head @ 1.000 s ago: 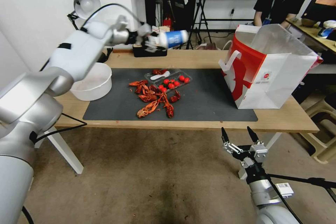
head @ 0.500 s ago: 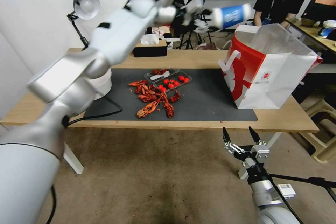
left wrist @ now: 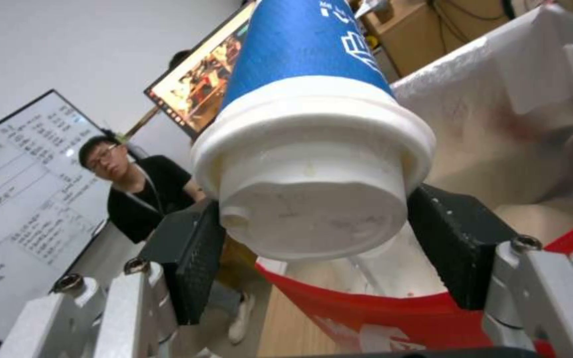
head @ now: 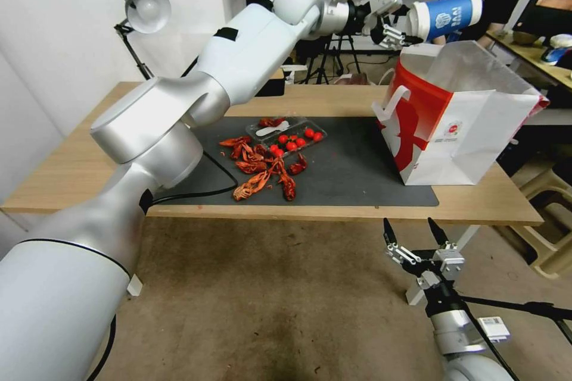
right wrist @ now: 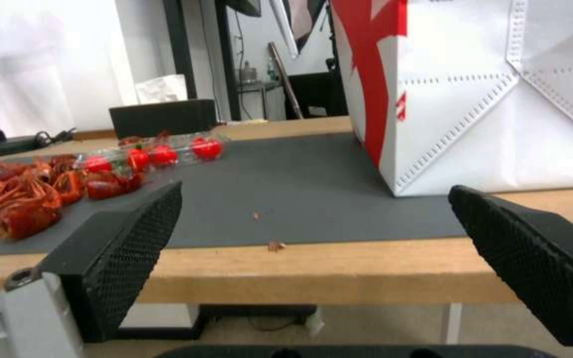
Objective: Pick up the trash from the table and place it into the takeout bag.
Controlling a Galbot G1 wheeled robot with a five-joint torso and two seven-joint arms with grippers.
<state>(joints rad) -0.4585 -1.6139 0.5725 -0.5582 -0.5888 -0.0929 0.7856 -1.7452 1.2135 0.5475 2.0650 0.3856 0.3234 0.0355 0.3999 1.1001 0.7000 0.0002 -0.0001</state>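
Above the open mouth of the takeout bag (head: pixel 453 125), at its far rim, I hold the blue-and-white paper cup (head: pixel 444 16) on its side, lid end toward my wrist, so that I judge letting go would drop it into the bag rather than back onto the table (head: pixel 476 205). My left gripper (head: pixel 398 28) is closed on the cup at the white lid: in the left wrist view the two black pads (left wrist: pixel 190 258) press that end from either side, with the bag's red edge and white lining below. The bag stands upright at the right end of the dark grey mat (head: pixel 357 172), near me. Red crayfish shells (head: pixel 262 169) and a clear tray of cherry tomatoes (head: pixel 289 134) lie on the mat, well apart from the bag. My right gripper (head: pixel 417 237) waits in front of the table's front edge, fingers spread wide, holding nothing.
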